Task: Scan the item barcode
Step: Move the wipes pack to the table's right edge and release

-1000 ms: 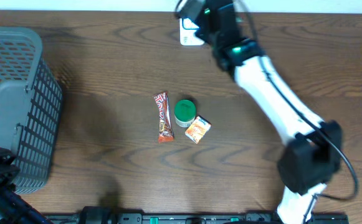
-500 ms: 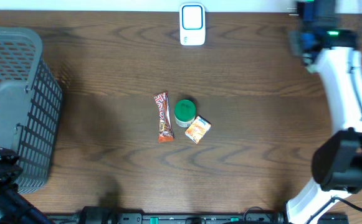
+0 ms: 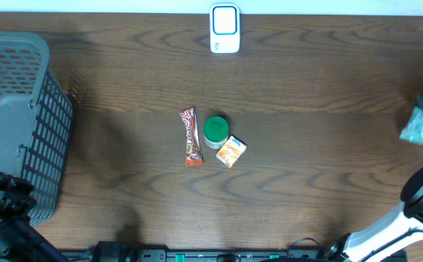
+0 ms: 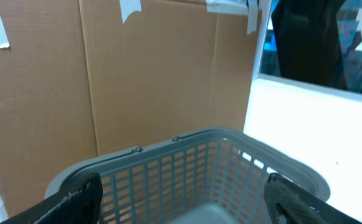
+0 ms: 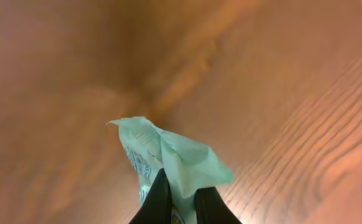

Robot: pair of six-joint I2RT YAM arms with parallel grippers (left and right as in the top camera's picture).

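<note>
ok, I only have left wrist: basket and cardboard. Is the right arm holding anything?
Observer: Yes, the right gripper is shut on a pale green packet, near the right edge of the table.
Operator: Other items?
Observer: A snack bar, a green-lidded jar and a small orange box sit clustered mid-table.
Operator: Scanner?
Observer: A white device with a blue face lies at the far edge, nothing over it.

Pale green packet (image 5: 168,155), grey mesh basket (image 3: 51,131)
</note>
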